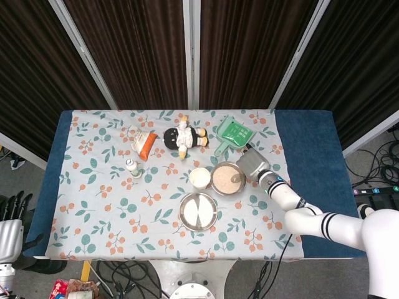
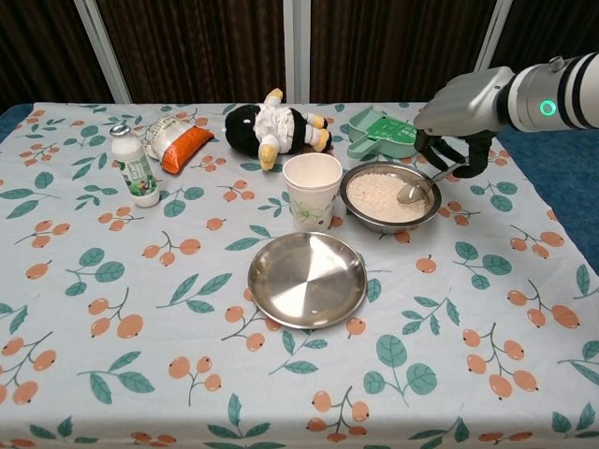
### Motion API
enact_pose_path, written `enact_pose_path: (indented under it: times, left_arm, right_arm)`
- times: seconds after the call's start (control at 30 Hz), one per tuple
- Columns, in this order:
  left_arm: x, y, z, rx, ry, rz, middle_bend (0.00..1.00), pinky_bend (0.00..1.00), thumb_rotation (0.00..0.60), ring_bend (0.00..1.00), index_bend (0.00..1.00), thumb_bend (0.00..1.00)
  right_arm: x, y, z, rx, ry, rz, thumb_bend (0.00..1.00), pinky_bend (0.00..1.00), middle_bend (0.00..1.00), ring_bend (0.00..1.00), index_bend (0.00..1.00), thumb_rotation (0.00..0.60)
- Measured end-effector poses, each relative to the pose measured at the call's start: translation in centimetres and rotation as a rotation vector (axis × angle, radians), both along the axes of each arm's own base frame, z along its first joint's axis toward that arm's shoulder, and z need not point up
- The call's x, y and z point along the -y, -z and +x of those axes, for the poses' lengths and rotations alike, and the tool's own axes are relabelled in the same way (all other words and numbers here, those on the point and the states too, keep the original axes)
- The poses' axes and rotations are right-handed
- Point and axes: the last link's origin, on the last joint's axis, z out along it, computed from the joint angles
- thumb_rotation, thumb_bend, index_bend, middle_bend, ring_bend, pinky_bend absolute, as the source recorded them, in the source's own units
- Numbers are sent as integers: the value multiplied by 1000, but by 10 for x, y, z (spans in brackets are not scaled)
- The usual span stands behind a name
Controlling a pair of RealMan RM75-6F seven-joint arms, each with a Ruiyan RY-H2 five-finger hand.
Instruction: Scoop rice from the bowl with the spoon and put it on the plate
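1 empty round steel plate [image 2: 307, 279] sits at centre frame, right of it the steel bowl of white rice [image 2: 389, 197], where the right hand [image 2: 456, 112] grips the metal spoon [image 2: 412, 192], which should dip shallowly, then lift level.

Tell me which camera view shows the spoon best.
The chest view. There the spoon shows from the side, its scoop at the rice in the bowl, its handle held by the right hand. In the head view the hand covers most of it, leaving only a small glimpse.
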Motion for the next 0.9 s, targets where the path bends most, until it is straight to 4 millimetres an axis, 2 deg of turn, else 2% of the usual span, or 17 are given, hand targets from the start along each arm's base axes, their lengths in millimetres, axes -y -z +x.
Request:
enact_pose_path:
  times: [0.23, 0.43, 0.6, 0.9]
  left_arm:
    - [2, 1, -1, 5, -3, -1, 126, 69, 600, 60, 132, 160]
    - [1, 2, -2, 9, -3, -1, 126, 69, 600, 60, 132, 161]
    - [2, 2, -2, 10, -3, -2, 126, 69, 600, 60, 132, 161]
    - [2, 2, 1, 5, 2, 2, 126, 69, 600, 60, 132, 161]
  right_arm:
    - [-1, 20, 19, -105, -56, -13, 416, 102, 628, 244, 667, 600]
    - [-5, 31, 31, -86, -58, -11, 416, 101, 629, 244, 668, 600]
    - [-6, 29, 27, -22, -20, -18, 416, 89, 629, 244, 671, 600]
    - [-12, 22, 1, 193, 92, -44, 416, 77, 629, 245, 674, 600]
